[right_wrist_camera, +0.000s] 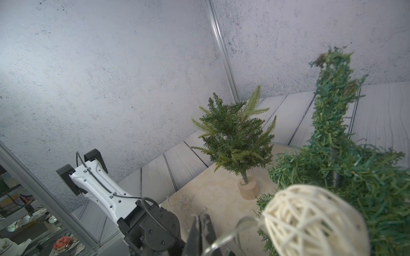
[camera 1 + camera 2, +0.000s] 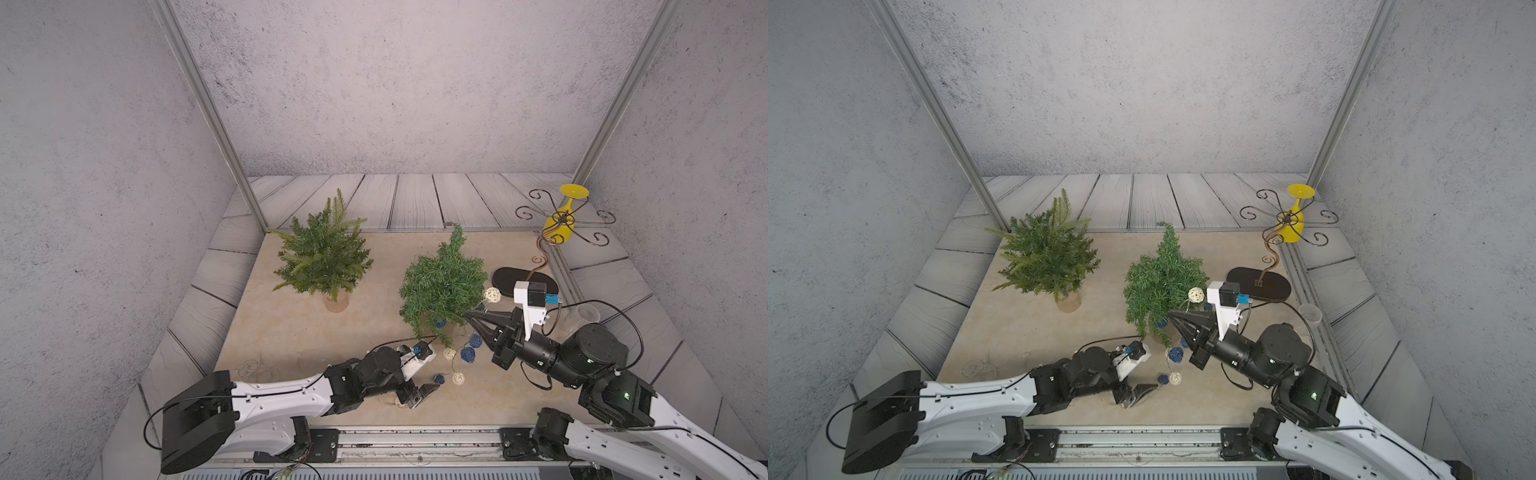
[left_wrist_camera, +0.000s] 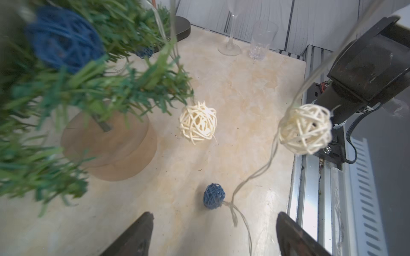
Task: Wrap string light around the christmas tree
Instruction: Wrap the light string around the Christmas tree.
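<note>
String light point(image 2: 467, 355) hangs off the right side of the tree point(image 2: 442, 286), which stands upright on its wooden base near the middle of the table point(image 2: 291, 332). One white ball point(image 2: 492, 294) sits at the edge of the foliage, and a large blue ball point(image 3: 64, 37) is tucked among the lower branches. More blue and white balls dangle below on the thin wire. A small blue ball point(image 3: 214, 196) lies on the table in front of the tree. The right gripper point(image 2: 469, 314) reaches into the tree's lower right edge just beside the white ball, with its jaws pressed together on the wire that leads to that ball. The left gripper point(image 2: 419, 395) is low over the table in front of the tree, with its jaws spread wide and nothing in them. In the left wrist view the wire from the small blue ball runs between its fingers point(image 3: 142, 232), which are not closed on it. A second tree point(image 2: 322, 253) stands well apart to the left, bare of lights. At the far right are a stand point(image 2: 505, 280) with a yellow glass point(image 2: 561, 224) hanging on it and a clear cup point(image 2: 582, 318).
</note>
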You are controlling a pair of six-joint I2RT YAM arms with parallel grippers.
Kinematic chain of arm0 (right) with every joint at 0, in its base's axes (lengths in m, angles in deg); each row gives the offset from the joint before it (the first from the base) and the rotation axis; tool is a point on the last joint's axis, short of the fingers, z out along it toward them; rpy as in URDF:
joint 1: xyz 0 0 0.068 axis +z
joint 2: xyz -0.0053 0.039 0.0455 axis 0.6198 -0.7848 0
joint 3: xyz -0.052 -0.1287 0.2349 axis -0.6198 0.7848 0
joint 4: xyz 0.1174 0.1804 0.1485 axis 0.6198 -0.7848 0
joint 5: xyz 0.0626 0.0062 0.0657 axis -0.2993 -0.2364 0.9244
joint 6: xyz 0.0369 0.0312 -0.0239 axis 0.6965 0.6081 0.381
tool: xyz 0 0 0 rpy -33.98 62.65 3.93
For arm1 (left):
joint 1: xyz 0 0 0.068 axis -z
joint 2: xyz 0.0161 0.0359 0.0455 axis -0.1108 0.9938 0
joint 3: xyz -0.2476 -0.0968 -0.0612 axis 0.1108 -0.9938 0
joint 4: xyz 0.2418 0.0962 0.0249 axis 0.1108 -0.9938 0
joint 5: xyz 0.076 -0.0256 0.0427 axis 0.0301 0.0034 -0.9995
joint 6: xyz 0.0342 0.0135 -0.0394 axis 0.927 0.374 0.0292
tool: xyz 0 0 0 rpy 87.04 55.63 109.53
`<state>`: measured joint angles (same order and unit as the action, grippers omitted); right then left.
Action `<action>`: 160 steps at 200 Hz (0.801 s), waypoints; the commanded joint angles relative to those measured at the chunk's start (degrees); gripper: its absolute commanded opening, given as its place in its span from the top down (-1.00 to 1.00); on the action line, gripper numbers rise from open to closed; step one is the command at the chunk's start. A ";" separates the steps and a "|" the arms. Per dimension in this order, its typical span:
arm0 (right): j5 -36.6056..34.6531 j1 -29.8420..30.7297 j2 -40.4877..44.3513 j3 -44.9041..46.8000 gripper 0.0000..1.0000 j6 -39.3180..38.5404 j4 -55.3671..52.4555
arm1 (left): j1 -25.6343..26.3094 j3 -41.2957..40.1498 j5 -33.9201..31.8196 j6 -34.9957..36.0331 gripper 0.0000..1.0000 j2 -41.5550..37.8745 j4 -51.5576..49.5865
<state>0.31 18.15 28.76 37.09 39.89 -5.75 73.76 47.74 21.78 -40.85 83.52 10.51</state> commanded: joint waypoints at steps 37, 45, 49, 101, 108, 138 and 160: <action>-3.77 0.06 -1.59 -3.95 1.00 -3.15 -1.48 | 0.58 3.44 1.21 2.11 0.35 9.56 11.86; -5.00 0.07 -1.86 -4.36 1.00 -3.87 -1.85 | 0.59 3.47 0.38 1.73 0.99 9.08 11.93; -5.95 0.06 -1.93 -4.56 1.00 -4.26 -2.13 | 0.55 3.28 0.17 1.55 1.00 8.31 11.75; -24.68 0.02 -0.30 -5.75 1.00 -9.15 -2.96 | 0.66 1.99 -8.44 0.61 1.00 -16.61 -3.36; -26.21 0.07 0.02 -5.84 1.00 -10.09 -2.56 | 0.63 3.07 -10.35 1.31 1.00 -19.40 -6.68; -31.62 0.04 -1.65 -8.52 1.00 -14.48 -2.39 | 0.53 9.42 -18.29 5.66 1.00 -26.35 -14.52; -32.61 0.07 -3.47 -11.24 1.00 -16.91 -1.97 | 0.40 17.22 -22.15 9.52 1.00 -24.61 -18.57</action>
<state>-27.36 18.15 26.88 29.14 27.67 -9.05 74.04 57.75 6.92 -36.74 57.86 -0.72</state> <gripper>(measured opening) 0.047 0.045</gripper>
